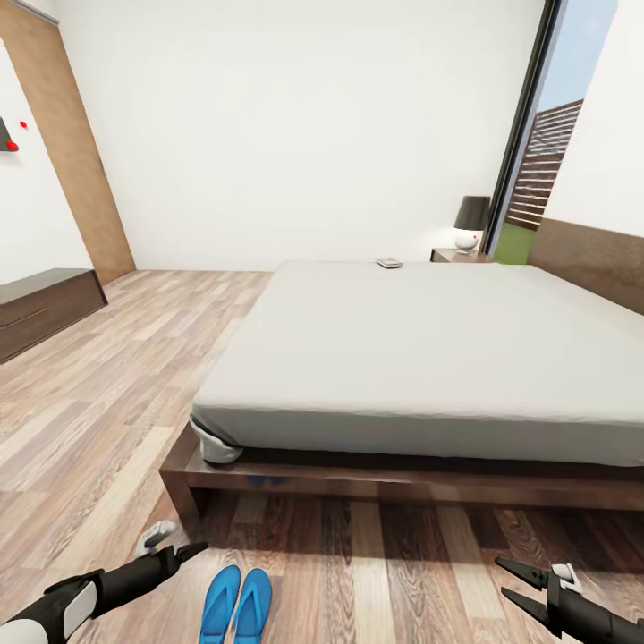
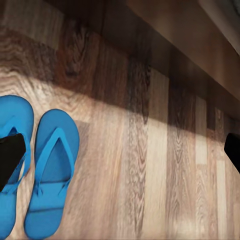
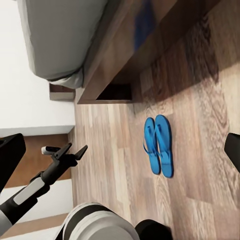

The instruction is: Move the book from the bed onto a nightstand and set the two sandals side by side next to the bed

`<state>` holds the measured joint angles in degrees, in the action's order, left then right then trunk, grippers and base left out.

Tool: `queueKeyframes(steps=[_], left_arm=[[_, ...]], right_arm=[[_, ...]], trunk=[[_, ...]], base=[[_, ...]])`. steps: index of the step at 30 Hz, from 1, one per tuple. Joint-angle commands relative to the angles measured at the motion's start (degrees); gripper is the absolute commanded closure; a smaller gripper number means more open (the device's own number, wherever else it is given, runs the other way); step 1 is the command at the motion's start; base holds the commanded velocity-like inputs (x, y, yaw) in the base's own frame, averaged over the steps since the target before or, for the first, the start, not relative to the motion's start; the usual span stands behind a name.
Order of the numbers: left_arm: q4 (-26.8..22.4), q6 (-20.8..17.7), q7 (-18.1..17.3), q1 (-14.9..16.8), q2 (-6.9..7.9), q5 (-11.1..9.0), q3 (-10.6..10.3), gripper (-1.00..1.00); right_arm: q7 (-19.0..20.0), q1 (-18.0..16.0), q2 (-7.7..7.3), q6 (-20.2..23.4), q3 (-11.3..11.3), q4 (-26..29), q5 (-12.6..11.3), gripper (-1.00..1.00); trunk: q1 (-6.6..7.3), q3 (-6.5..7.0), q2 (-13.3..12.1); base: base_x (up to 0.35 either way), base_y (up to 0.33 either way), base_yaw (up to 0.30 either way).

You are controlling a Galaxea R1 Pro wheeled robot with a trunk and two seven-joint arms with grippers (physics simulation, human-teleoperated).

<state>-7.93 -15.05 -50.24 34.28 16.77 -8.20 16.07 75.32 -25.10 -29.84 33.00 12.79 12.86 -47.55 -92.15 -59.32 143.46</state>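
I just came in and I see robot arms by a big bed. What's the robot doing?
It is tidying a bedroom. The two blue sandals lie side by side on the wood floor at the foot of the bed. Both arms hang low with nothing in them: the left gripper beside the sandals, the right gripper with its fingers spread. A small book lies on the far edge of the mattress, near the nightstand with a lamp.

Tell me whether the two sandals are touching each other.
No. In the left wrist view the two sandals lie side by side on the floor, edges nearly meeting with a narrow strip of light wood floor between, so they are not touching.
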Motion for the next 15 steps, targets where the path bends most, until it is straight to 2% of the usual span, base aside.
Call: queueKeyframes(steps=[1,15], left_arm=[[0.0,-0.6,-0.1,0.0,0.02,-0.6,-0.2,-1.00],[0.0,-0.6,-0.2,0.0,0.02,-0.6,-0.2,-1.00]], right_arm=[[0.1,0.0,-0.05,0.5,0.5,0.0,-0.6,-1.00],[0.1,0.0,0.04,0.4,0.5,0.0,-0.7,-1.00]], trunk=[[0.01,-0.05,0.0],[0.01,-0.05,0.0]], base=[[0.000,0.128,0.000],[0.000,0.140,0.000]])
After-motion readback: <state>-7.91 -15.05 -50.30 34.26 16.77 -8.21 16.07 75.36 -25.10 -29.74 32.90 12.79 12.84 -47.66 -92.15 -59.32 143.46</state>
